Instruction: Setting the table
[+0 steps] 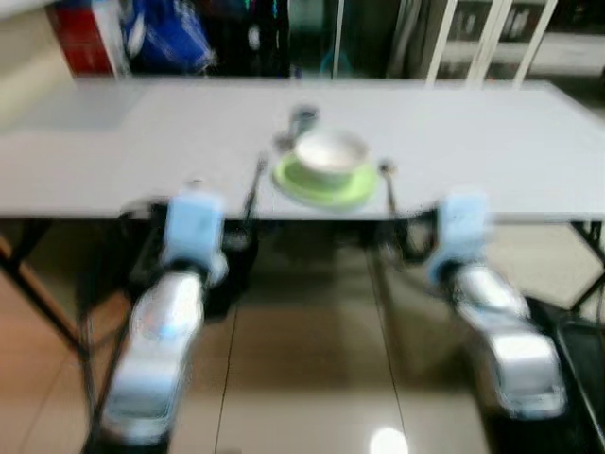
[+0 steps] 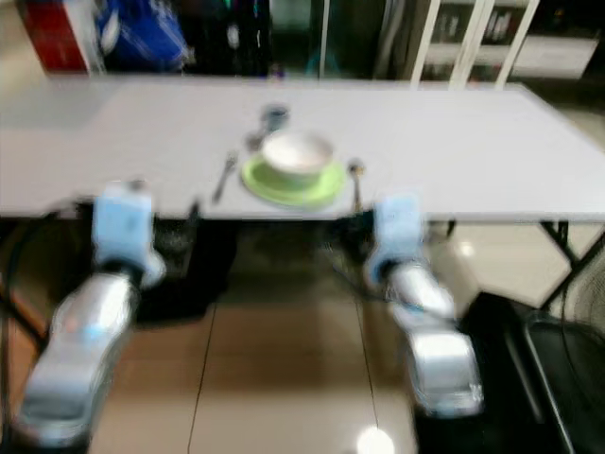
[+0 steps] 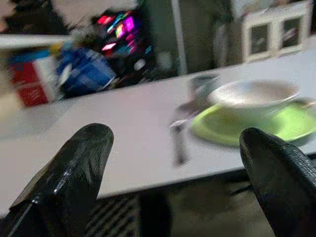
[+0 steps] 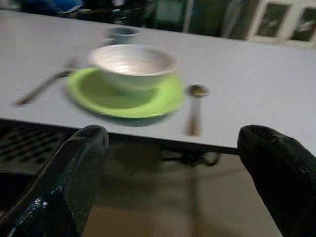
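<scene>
A long pale grey bench (image 1: 113, 142) with a smooth matte top runs across the head views, its near edge straight and its folding legs dark below. The place setting sits near that front edge, about midway along. Largest in it is a round lime-green plate (image 1: 326, 184), flat and glossy, with a white bowl (image 1: 331, 153) standing on it. Behind the plate, away from the edge, is a small dark cup (image 1: 303, 117). To the plate's left lies a slim metal utensil (image 1: 255, 180), blurred so its type is unclear; to the plate's right lies a spoon (image 1: 388, 180), handle toward the bench edge. Both lie beside the plate, apart from it.

The head views show both silver arms low, in front of the bench edge over glossy tan floor tiles (image 1: 302, 359). The wrist views add what those miss: the left hand (image 3: 173, 173) is released, its black textured fingers spread wide with nothing between them, and the right hand (image 4: 173, 177) likewise stands spread and empty, short of the bench edge.
</scene>
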Motion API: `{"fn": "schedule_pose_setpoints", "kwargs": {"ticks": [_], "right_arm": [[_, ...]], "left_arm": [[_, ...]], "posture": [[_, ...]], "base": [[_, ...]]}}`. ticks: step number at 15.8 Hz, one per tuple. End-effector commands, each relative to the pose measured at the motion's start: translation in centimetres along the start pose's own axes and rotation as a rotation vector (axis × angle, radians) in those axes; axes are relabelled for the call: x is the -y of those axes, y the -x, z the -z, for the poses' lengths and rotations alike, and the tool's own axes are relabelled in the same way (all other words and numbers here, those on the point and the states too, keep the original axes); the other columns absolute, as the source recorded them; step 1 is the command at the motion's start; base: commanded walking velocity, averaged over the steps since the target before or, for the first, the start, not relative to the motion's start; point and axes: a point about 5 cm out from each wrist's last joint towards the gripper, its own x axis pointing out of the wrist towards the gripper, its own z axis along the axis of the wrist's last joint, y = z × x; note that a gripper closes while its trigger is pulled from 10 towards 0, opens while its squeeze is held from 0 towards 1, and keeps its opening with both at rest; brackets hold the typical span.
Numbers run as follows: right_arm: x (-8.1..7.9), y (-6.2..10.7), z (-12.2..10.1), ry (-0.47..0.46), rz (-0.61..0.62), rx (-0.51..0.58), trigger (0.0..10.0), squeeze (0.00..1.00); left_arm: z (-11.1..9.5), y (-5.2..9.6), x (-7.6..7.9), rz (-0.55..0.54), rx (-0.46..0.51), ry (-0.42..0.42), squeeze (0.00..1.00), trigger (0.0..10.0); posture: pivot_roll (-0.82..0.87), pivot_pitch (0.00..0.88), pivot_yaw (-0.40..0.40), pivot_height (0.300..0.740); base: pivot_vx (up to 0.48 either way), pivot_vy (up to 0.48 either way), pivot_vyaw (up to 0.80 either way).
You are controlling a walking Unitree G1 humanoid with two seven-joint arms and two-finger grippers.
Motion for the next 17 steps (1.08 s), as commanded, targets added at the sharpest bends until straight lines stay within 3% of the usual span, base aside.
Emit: {"fn": "schedule_pose_setpoints", "kwargs": {"ticks": [1,3,7,17], "right_arm": [[0.8,-0.1,-0.6,-0.004,0.027,0.011,10.0,0.0],[1.2,-0.2,-0.8,0.019,0.092,0.045,10.0,0.0],[0.2,0.2,-1.0,-0.014,-0.019,0.056,10.0,0.0],[0.8,-0.4,-1.0,-0.029,0.016,0.044,10.0,0.0]], "left_arm": [[-0.6,-0.3,0.2,-0.001,0.02,0.008,0.0,10.0],[-0.6,-0.4,0.3,0.003,0.02,0.004,0.0,10.0],[-0.5,-0.7,0.2,0.005,0.019,0.008,0.0,10.0],[-0.7,-1.3,0.2,0.007,0.031,0.006,0.0,10.0]], "posture": [[0.01,0.0,-0.041,0.74],[0.01,0.0,-0.04,0.74],[-0.01,0.0,-0.03,0.74],[0.0,0.0,-0.032,0.74]], "base": [[0.0,0.42,0.0],[0.0,0.433,0.0],[0.0,0.432,0.0],[0.0,0.444,0.0]]}}
